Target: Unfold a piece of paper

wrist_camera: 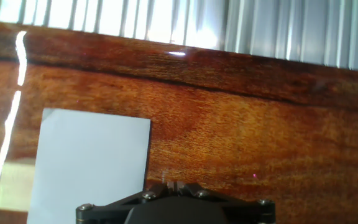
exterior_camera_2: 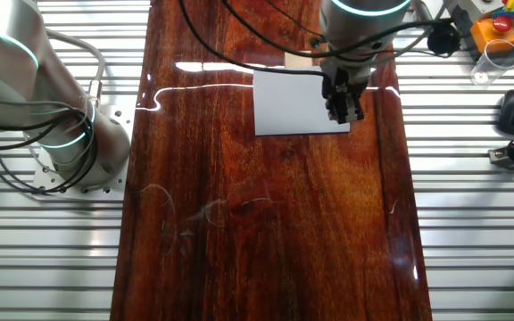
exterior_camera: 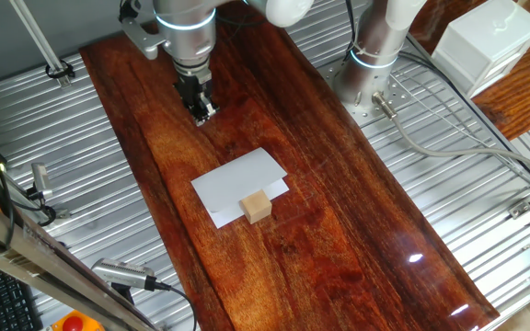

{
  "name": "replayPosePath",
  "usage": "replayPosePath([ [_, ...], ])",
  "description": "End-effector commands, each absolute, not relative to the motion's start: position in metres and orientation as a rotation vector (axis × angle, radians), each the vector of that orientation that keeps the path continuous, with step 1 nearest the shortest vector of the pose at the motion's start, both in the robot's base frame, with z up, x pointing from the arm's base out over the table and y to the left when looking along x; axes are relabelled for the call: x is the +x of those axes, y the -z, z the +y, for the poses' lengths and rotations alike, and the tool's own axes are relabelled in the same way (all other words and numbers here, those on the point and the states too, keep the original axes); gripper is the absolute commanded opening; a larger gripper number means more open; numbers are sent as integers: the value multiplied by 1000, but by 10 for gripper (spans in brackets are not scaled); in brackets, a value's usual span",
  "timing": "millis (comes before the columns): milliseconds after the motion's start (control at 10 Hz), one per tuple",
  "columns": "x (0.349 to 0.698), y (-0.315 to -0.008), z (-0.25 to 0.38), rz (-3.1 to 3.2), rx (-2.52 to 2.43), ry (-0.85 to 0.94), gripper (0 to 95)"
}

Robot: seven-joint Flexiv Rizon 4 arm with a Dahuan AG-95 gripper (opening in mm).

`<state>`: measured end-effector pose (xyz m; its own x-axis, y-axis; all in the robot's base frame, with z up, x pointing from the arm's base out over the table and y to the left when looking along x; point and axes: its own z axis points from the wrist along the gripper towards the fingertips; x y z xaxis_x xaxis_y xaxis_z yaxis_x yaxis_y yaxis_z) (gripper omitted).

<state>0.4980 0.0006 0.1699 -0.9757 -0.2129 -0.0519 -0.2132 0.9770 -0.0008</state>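
Observation:
The piece of paper [exterior_camera: 237, 179] lies folded on the dark wooden board [exterior_camera: 339, 230], a white rectangle. A small tan wooden cube [exterior_camera: 257, 207] stands on its near edge. My gripper [exterior_camera: 203, 112] hangs above the board just beyond the paper's far side, fingers together and holding nothing. In the other fixed view the gripper [exterior_camera_2: 344, 114] is over the paper's [exterior_camera_2: 293, 105] right edge, and the cube [exterior_camera_2: 298, 60] peeks out behind. In the hand view the paper [wrist_camera: 92, 162] is at lower left and the shut fingertips [wrist_camera: 173, 185] are at the bottom edge.
A white boxy block [exterior_camera: 486, 41] sits at the far right off the board. A second arm's base [exterior_camera: 375, 64] stands beside the board with cables trailing. Ribbed metal table [exterior_camera: 81, 156] surrounds the board. A clear cup [exterior_camera_2: 493, 58] and controller boxes stand at one corner.

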Motion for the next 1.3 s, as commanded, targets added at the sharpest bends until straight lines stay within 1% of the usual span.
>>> replayPosePath([
  [100, 497, -170, 0, 3069, -303, -9, 0],
  [1300, 497, -172, 1, 3068, -334, -26, 0],
])
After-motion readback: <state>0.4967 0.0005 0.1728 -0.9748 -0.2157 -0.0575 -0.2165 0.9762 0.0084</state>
